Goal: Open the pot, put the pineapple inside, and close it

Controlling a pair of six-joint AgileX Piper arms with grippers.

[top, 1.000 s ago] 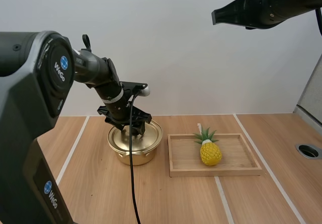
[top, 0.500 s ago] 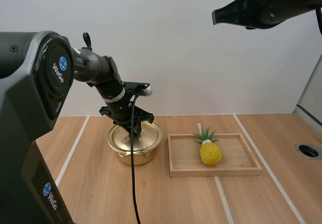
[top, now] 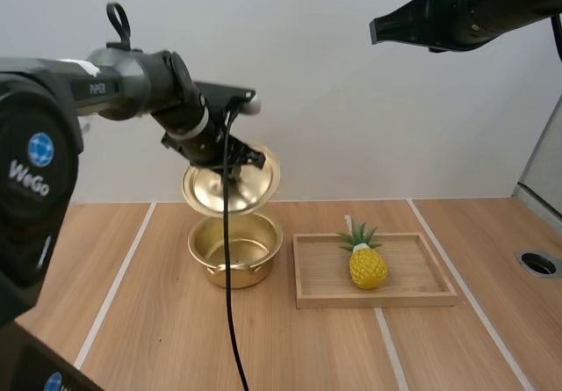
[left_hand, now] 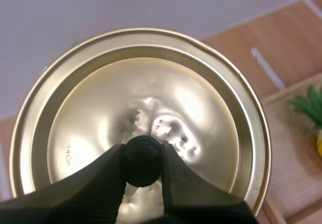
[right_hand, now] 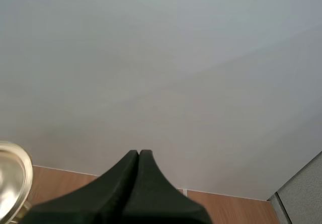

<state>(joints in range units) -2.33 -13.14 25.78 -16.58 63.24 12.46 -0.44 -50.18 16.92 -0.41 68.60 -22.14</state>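
My left gripper [top: 235,168] is shut on the black knob [left_hand: 143,154] of the golden lid [top: 230,182], which hangs tilted in the air above the pot. In the left wrist view the fingers [left_hand: 180,173] pinch the knob from both sides over the lid [left_hand: 136,113]. The golden pot [top: 234,249] stands uncovered on the table below. A yellow pineapple [top: 366,260] with green leaves stands in the wooden tray [top: 413,296] to the pot's right. My right gripper [right_hand: 139,156] is shut on nothing, held high at the upper right [top: 376,29].
The wooden table [top: 290,347] carries white lines. A round hole [top: 537,264] sits at its far right edge. The lid's rim [right_hand: 11,179] shows beside my right gripper in the right wrist view.
My left gripper closed on the lid's knob and lifted the lid off the pot, tilting it up. The right arm has not moved.
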